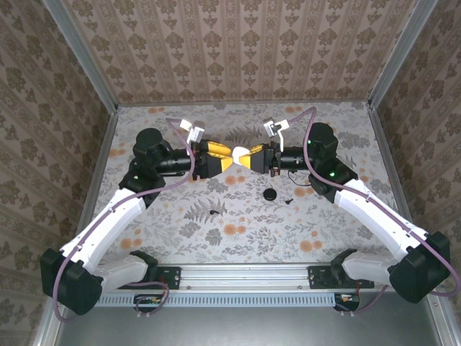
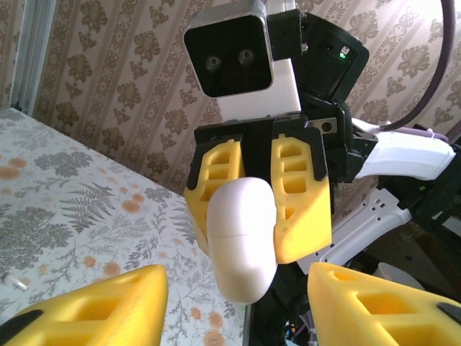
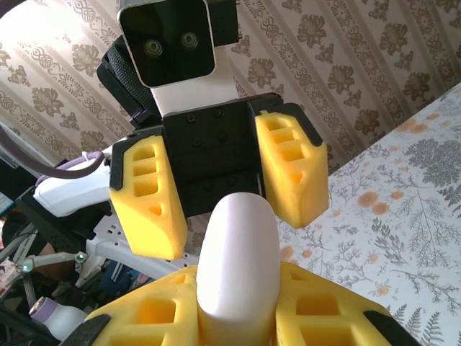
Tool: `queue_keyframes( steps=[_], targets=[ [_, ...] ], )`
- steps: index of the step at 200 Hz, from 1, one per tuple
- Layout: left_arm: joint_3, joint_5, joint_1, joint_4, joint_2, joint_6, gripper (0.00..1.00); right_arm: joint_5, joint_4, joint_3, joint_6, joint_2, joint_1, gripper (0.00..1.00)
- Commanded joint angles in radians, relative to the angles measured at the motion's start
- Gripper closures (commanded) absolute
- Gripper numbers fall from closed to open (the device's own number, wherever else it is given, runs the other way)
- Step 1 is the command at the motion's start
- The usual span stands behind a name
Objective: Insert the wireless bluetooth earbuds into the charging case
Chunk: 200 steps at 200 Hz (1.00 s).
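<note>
The white charging case point(image 1: 240, 153) hangs in the air over the middle of the table, lid shut, its seam showing in the left wrist view. My right gripper point(image 1: 253, 157) is shut on one end of the case point(image 3: 238, 267), yellow fingers point(image 3: 144, 310) pressed to both sides. Facing it, my left gripper point(image 1: 221, 160) is open. Its fingertips point(image 2: 144, 288) stand on either side of the case's free end point(image 2: 241, 245), with a gap on each side. Two tiny black earbuds lie on the table below, one point(image 1: 213, 215) near the centre and one point(image 1: 288, 202) further right.
A black round disc point(image 1: 270, 194) lies on the floral tabletop point(image 1: 238, 238) just below the grippers. Patterned walls close in the back and both sides. The arm bases and a metal rail point(image 1: 245, 274) run along the near edge.
</note>
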Motion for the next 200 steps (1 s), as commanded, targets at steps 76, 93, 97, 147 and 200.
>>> queue_keyframes(
  steps=[76,93,97,147,200],
  targets=[
    [0.033,0.079,-0.043,0.052,0.092,-0.043,0.72,-0.041,0.043,0.026,0.013,0.003,0.010,0.84],
    [0.048,0.087,-0.043,0.001,0.102,-0.016,0.86,-0.032,0.031,0.027,0.007,0.005,0.010,0.83],
    [0.048,0.085,-0.043,-0.010,0.102,-0.010,0.88,-0.030,0.030,0.028,0.007,0.007,0.010,0.82],
    [0.033,0.039,-0.024,-0.030,0.084,0.011,0.96,0.051,-0.029,0.046,-0.002,-0.012,0.007,0.44],
    [-0.010,0.005,0.001,0.021,0.047,-0.018,0.97,0.156,-0.045,0.059,0.018,-0.044,0.001,0.34]
  ],
)
